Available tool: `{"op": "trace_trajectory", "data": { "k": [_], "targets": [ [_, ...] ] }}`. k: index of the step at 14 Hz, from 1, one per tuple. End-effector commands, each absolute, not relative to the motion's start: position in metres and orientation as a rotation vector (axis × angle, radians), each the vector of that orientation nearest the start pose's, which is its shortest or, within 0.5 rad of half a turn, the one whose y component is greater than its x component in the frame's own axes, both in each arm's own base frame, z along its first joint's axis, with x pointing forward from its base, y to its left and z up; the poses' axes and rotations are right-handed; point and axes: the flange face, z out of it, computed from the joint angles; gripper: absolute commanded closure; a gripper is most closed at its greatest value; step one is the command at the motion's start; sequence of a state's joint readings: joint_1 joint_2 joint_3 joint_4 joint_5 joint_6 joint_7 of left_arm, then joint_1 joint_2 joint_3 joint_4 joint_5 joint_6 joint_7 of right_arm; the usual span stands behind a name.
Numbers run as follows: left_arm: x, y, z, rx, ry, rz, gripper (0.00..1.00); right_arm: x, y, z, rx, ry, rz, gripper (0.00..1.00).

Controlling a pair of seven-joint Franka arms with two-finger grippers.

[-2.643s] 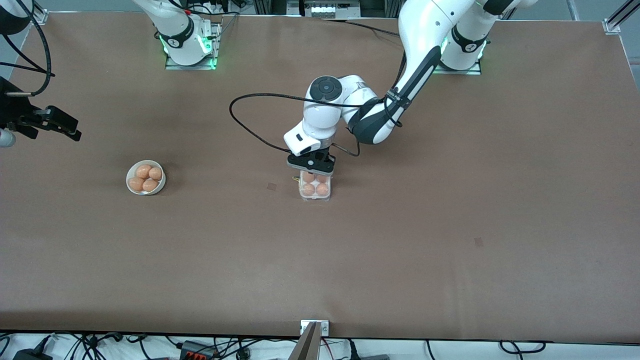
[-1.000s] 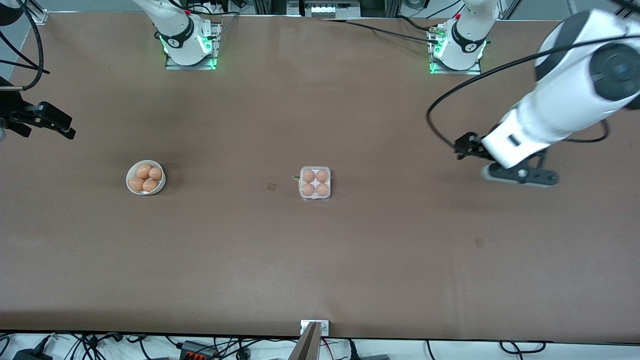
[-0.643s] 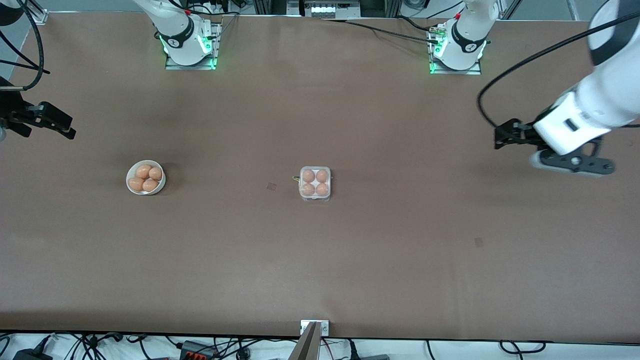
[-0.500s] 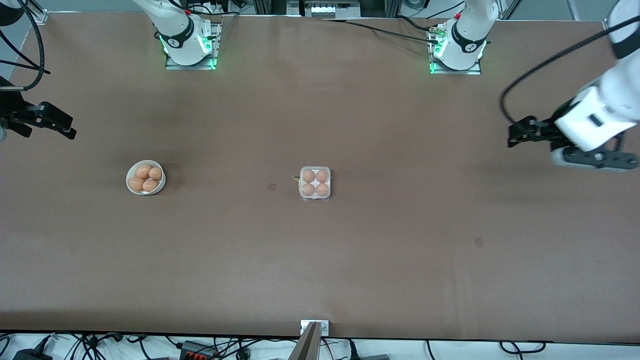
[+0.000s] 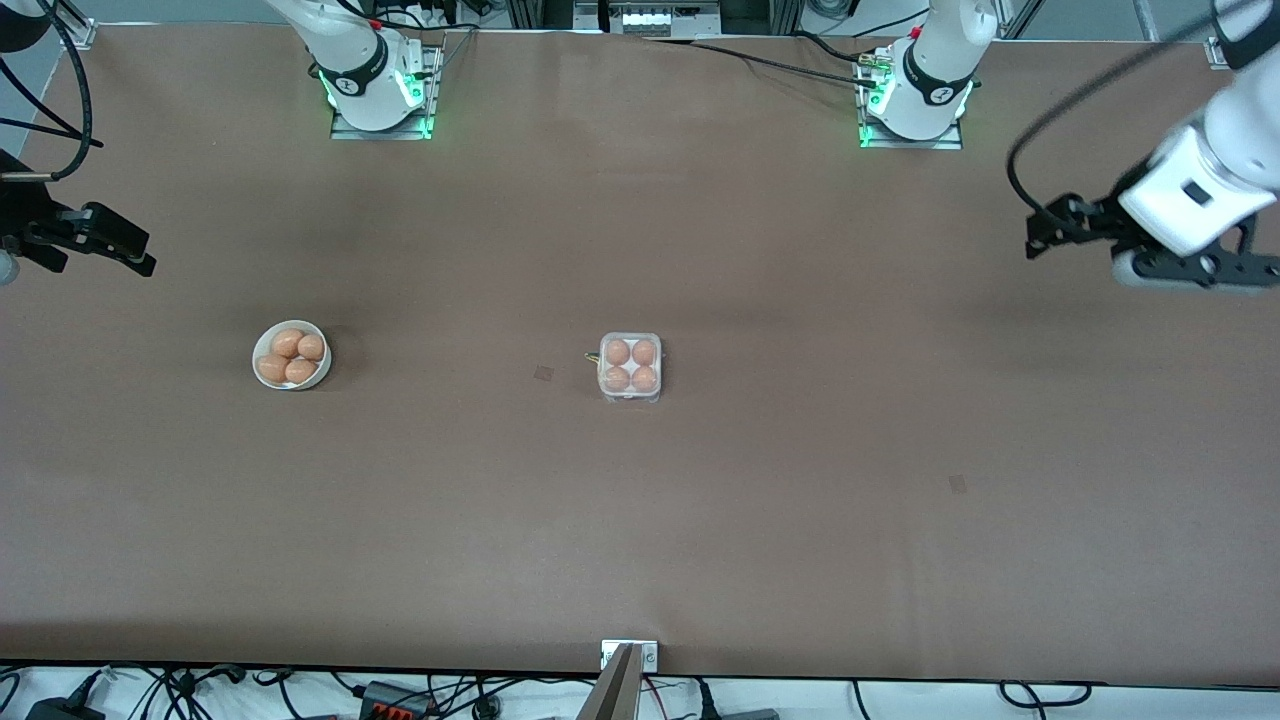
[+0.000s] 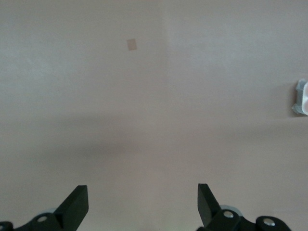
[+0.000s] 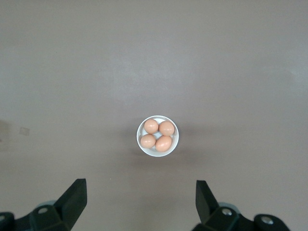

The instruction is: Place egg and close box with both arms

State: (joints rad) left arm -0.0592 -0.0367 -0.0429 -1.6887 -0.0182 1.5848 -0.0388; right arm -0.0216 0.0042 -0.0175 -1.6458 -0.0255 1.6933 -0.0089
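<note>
The box (image 5: 630, 367) is closed on four eggs — the task looks done. The left gripper (image 5: 1195, 270) has been withdrawn, jaws spread, empty; the right gripper (image 7: 139, 204) is parked over the bowl (image 7: 158, 136) — likewise spread.

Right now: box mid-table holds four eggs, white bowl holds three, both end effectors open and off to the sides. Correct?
Not quite. The white bowl holds four eggs, not three; the right wrist view shows it. The rest stands: box holds four, left end effector and right end effector are open.

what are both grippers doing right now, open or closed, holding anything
Left gripper: open, holding nothing, up over bare brown table at the left arm's end.
Right gripper: open, holding nothing, over the table near the round white bowl of tan eggs.
</note>
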Motion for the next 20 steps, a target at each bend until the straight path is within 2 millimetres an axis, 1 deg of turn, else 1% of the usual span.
{"op": "trace_trajectory", "data": {
  "k": [1, 2, 3, 4, 5, 6, 14, 17, 20],
  "targets": [
    [0.522, -0.054, 0.593, -3.161, 0.094, 0.036, 0.0, 0.562, -0.023, 0.599, -3.166, 0.026, -0.048, 0.0],
    [0.523, -0.05, 0.593, -3.161, 0.079, 0.039, 0.0, 0.562, -0.024, 0.599, -3.166, 0.028, -0.05, 0.0],
    [0.524, -0.05, 0.592, -3.16, 0.079, 0.053, 0.0, 0.562, -0.024, 0.598, -3.166, 0.028, -0.047, 0.0],
    [0.529, -0.044, 0.588, -3.161, 0.06, 0.06, 0.0, 0.562, -0.024, 0.598, -3.166, 0.028, -0.047, 0.0],
    [0.53, -0.043, 0.588, -3.161, 0.06, 0.058, 0.0, 0.562, -0.025, 0.598, -3.166, 0.03, -0.05, 0.0],
    [0.531, -0.043, 0.593, -3.161, 0.063, 0.043, 0.0, 0.562, -0.025, 0.599, -3.168, 0.03, -0.052, 0.0],
    [0.532, -0.042, 0.594, -3.154, 0.061, 0.045, 0.0, 0.56, -0.024, 0.598, -3.169, 0.028, -0.043, 0.0],
    [0.532, -0.046, 0.597, -3.154, 0.073, 0.033, 0.0, 0.559, -0.024, 0.596, -3.169, 0.028, -0.033, 0.0],
    [0.533, -0.047, 0.595, -3.154, 0.075, 0.038, 0.0, 0.558, -0.025, 0.596, -3.169, 0.03, -0.028, 0.0]
  ]
}}
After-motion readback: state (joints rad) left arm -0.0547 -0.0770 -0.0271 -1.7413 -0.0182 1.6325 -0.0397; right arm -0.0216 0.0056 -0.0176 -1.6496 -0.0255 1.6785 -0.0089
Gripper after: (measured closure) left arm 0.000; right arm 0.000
